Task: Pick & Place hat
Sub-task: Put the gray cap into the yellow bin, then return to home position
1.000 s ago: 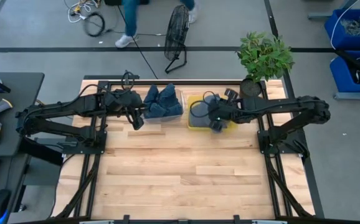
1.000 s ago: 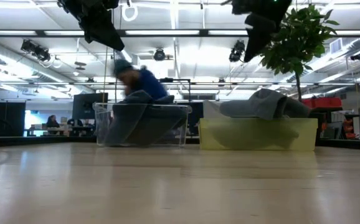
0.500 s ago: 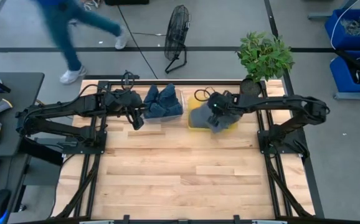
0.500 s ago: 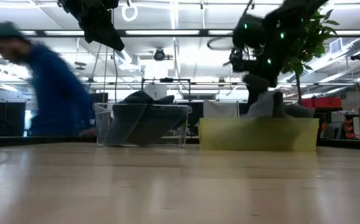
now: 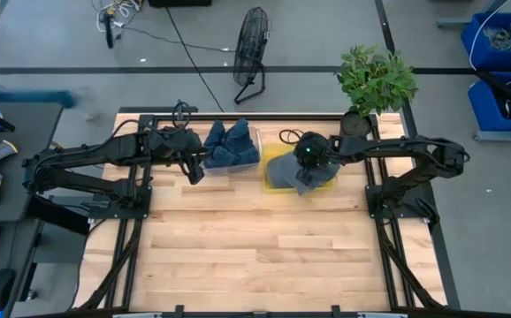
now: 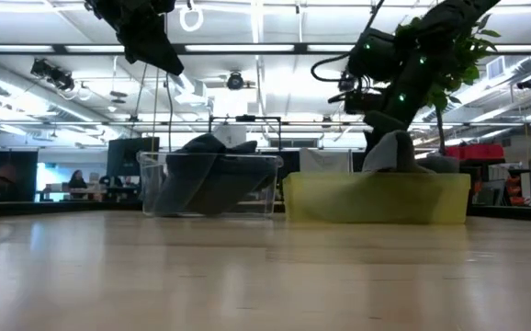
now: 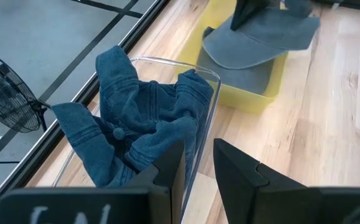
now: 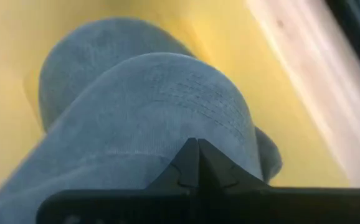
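A grey hat [image 5: 293, 177] lies in the yellow bin [image 5: 271, 152] at the table's far side, and part of it is drawn up above the rim [image 6: 392, 152]. My right gripper [image 8: 197, 152] is over that bin [image 5: 308, 159], shut on the grey hat. Blue denim hats [image 5: 229, 141] fill the clear bin [image 7: 208, 79] to the left of the yellow one. My left gripper [image 7: 198, 165] hovers open just to the near left of the clear bin [image 5: 191, 170] and touches nothing. My right gripper pinches the grey hat's cloth at the stitched brim between its two shut fingers, coming from above and pointing down into the yellow bin. The pinched part stands up in a peak [image 6: 389, 147]. The rest of the hat stays in the bin.
The two bins stand side by side at the far edge. A potted plant [image 5: 375, 79] stands at the table's far right corner, close behind my right arm. A floor fan [image 5: 251, 53] stands beyond the far edge. Bare wooden table [image 5: 255, 247] stretches toward the near edge.
My right gripper has come down into the yellow bin and taken hold of the grey hat. The hat already lay bunched above the bin's rim; one part is now drawn up into a peak above the rim. A person walked past beyond the far edge and is almost out of view.
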You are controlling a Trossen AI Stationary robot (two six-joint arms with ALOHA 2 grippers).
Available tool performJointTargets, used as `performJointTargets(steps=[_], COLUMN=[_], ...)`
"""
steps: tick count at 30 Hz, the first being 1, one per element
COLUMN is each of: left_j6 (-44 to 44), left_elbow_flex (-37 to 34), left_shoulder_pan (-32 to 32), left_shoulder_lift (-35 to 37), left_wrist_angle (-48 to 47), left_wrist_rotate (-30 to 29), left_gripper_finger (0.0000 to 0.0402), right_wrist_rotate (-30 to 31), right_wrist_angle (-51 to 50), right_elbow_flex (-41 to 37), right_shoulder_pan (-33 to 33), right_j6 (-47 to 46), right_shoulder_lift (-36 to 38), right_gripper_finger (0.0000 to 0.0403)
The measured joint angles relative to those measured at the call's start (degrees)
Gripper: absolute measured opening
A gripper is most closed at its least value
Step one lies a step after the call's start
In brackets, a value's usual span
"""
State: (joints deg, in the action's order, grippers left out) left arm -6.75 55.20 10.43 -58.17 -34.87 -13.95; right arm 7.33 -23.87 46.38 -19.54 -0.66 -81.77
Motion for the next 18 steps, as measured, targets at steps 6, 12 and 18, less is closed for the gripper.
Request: performJointTargets(steps=[6,12,18], left_j6=[0.0,0.2,2.0], left_elbow_flex=[0.0,0.0,0.0], left_shoulder_pan=[0.0,-0.1,-0.5], left_shoulder_lift=[0.0,1.2,9.4], left_wrist_angle=[0.0,-1.3,-2.5], left_wrist_rotate=[0.0,-2.9,-5.9], left_gripper_finger=[0.0087,0.0087,0.0087], right_wrist_rotate=[-0.7,-0.2,-0.3], right_wrist_angle=[-5.5,-19.6,-19.5], right_elbow_flex=[10.0,23.1,25.0], right_shoulder_pan=[1.2,3.4,5.8], right_j6=[-0.4,-2.1,6.5], right_shoulder_lift=[2.3,4.7,12.6], right_gripper_finger=[0.0006,0.0007,0.0003])
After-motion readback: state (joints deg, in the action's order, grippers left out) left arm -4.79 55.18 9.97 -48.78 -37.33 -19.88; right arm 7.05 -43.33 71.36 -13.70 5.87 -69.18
